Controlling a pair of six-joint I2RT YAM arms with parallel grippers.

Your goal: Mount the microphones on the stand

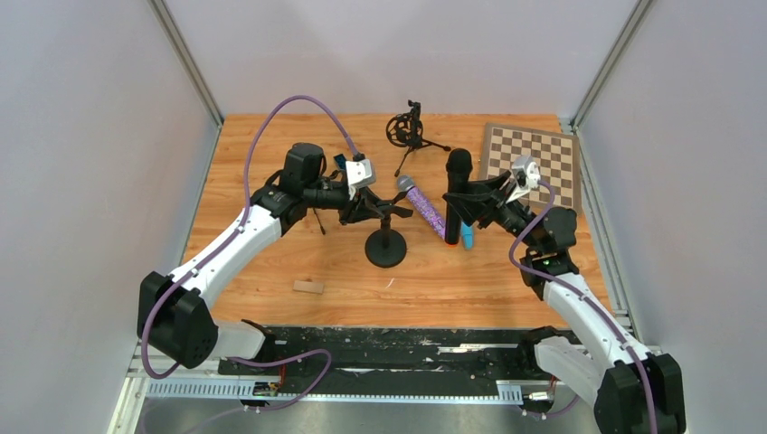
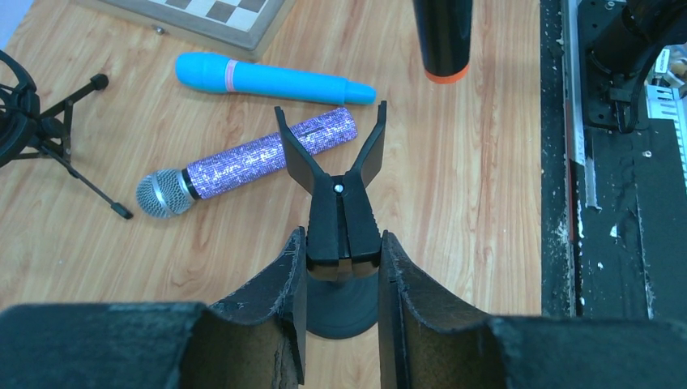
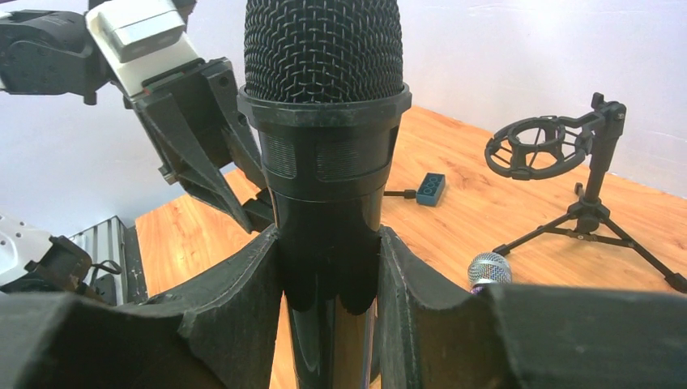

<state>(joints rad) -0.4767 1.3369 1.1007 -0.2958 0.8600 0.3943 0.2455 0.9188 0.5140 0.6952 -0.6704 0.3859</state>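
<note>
Your left pincer point(image 2: 343, 258) is clamped on the tail of the clip point(image 2: 332, 162) that sits on top of the round-base stand point(image 2: 344, 314); the two prongs of the clip stand spread in a V shape. Your right pincer point(image 3: 330, 275) is closed around the body of the black microphone point(image 3: 324, 121); it holds this one about upright, mesh head up and orange end down, just to the right of the stand. The purple glitter microphone point(image 2: 251, 166) lies on the worktop point(image 1: 452, 280) behind the clip, its silver head toward the tripod stand point(image 2: 57, 138); the light blue microphone point(image 2: 267, 79) lies just beside it, near the chessboard point(image 2: 211, 12); a small wooden block point(image 1: 307, 287) lies near your left arm.
</note>
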